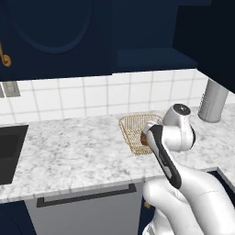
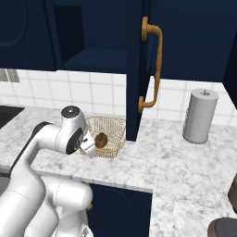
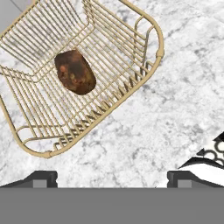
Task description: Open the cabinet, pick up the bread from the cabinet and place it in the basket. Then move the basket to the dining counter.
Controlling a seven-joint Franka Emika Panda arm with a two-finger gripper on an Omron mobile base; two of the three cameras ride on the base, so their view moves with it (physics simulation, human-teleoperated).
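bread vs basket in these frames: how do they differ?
The bread is a solid dark brown oval lump; the basket is open gold wire with flaring sides. The bread is far smaller, covering only part of the basket's floor. The bread lies inside the basket, while the basket sits on the marbled worktop. Shared: neither is held; the gripper is open above them.

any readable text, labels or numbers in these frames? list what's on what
None: no readable text, label, brand or number in any view.
The bread, the basket, the marbled worktop, the cabinet with its brass handle and the grey cylinder are all unmarked.
The black-and-white pattern at the hand view's lower right is no legible lettering.
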